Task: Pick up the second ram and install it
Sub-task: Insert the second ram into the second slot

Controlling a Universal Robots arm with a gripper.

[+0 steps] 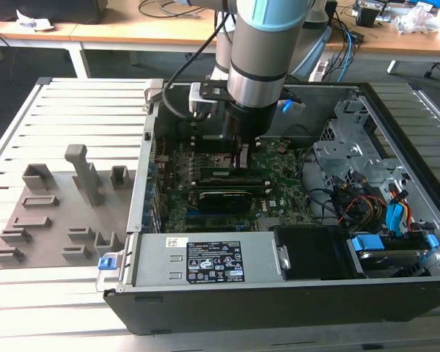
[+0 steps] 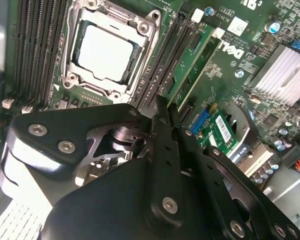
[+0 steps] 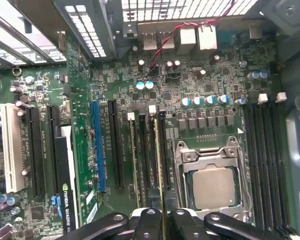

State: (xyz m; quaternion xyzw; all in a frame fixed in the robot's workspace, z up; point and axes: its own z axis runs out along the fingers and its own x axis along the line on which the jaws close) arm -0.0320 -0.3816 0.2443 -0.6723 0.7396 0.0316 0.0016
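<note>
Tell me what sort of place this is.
Probably a robotics lab or test bench for computer assembly: an open computer case lies on a slatted metal table, a grey holder tray sits beside it, and cluttered wooden desks stand behind.

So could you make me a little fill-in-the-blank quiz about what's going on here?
1. The arm reaches down into an open computer ____.
2. The pincer is closed on the second ram, a thin ____ stick.
3. The grey holder tray lies outside the case, on the exterior view's ____.

Missing words: case; green; left.
</note>
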